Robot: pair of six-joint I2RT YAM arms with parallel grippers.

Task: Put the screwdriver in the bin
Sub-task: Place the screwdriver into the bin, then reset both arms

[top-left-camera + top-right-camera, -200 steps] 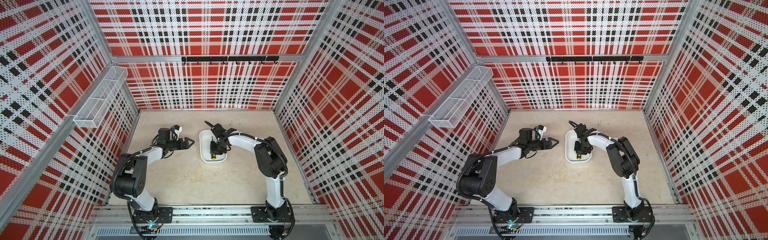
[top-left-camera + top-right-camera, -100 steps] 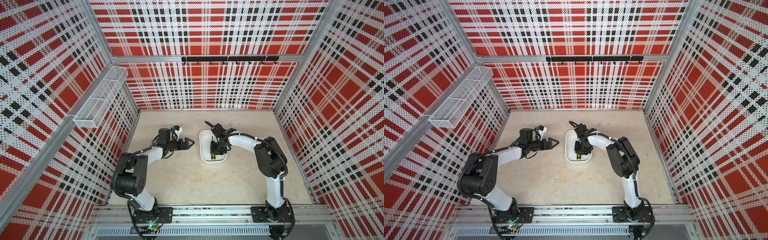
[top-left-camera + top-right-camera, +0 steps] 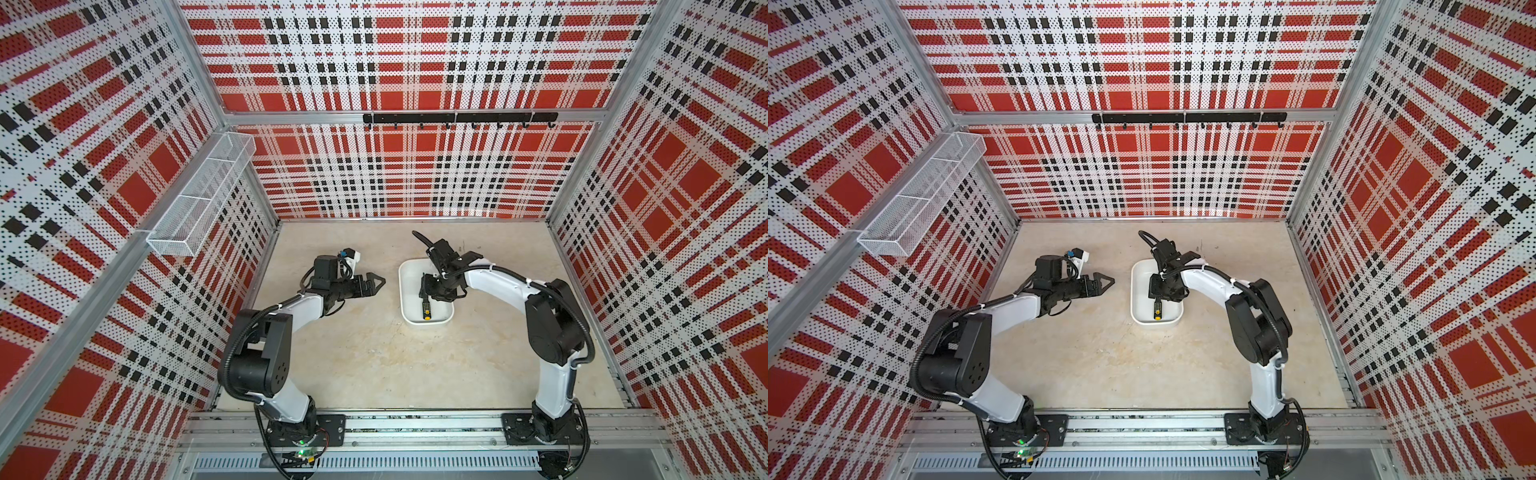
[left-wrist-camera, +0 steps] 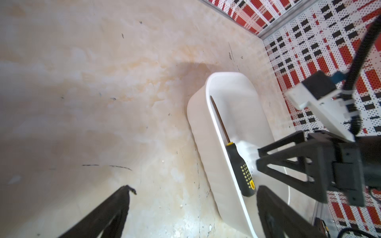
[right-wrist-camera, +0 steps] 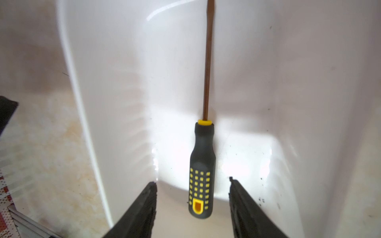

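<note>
On the left wall hangs a wire-mesh basket [image 3: 199,199]. It takes no part in this task.

Next comes the left gripper [image 4: 193,188], low over the table [image 3: 365,365] and beside the bin [image 3: 409,274], but apart from it. Its fingers are spread wide and hold nothing. It seems to wait there so that the other arm has free room over the bin.

The bin stands on the table between the two arms, and the screwdriver [image 5: 203,164] lies flat on its floor, lengthwise. The handle is toward the robot's base and the shaft points to the back wall. In both top views only the handle [image 3: 1157,309] shows, because the right arm covers the shaft.

The right gripper [image 5: 191,183] reaches down into the bin over the handle. Its jaws stand apart, with a clear gap between each one and the handle, so they pinch nothing. The tool rests by its own weight. The jaws are probably kept low and in line with the bin so that the tool lies down without rolling. The placing looks done; it seems only that the arm must lift away.

The screwdriver is slim. Its shaft is thin and brownish-dark, with a small yellow collar where it meets the handle. The handle is black and matt, narrow at the neck and thicker below. It has a grid of small yellow squares and a yellow inset near the rounded end.
</note>
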